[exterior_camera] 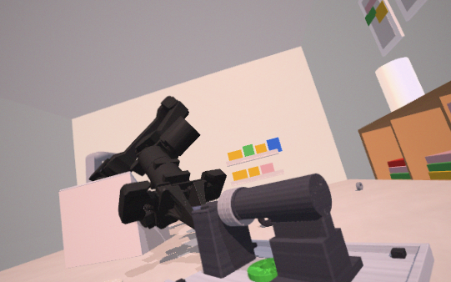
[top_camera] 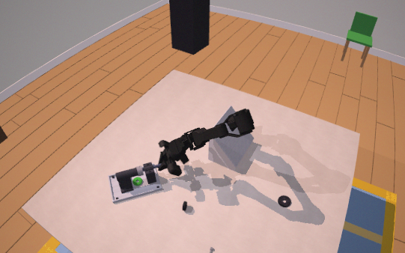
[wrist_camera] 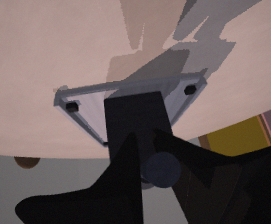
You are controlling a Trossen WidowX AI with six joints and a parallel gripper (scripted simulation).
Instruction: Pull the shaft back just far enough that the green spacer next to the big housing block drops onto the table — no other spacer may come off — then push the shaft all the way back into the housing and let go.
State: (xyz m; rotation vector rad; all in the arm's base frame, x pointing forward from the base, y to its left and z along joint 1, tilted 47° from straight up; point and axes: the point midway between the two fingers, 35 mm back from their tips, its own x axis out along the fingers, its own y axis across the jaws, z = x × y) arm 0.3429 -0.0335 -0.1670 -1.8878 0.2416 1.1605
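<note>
The dark housing block (top_camera: 127,173) (exterior_camera: 281,198) stands on the pale base plate (top_camera: 138,195) (wrist_camera: 88,120). The green spacer (top_camera: 139,181) (exterior_camera: 262,270) lies flat on the plate below the shaft line, between housing and support post (top_camera: 150,174) (exterior_camera: 218,244) (wrist_camera: 136,112). Pale spacer material (top_camera: 139,169) (exterior_camera: 228,207) is on the shaft line against the housing's mouth; how many pieces is unclear. The shaft (top_camera: 158,166) (wrist_camera: 162,170) sticks out past the post. My gripper (top_camera: 161,165) (wrist_camera: 143,136) is shut on it close to the post. The shaft inside the housing is hidden.
A black ring (top_camera: 286,200) lies on the table (top_camera: 90,232) at the right. A small black piece (top_camera: 184,206) stands in front of the plate, and a small grey part (top_camera: 212,249) (exterior_camera: 358,186) lies farther off. A grey wedge-shaped block (top_camera: 233,153) is beneath the arm.
</note>
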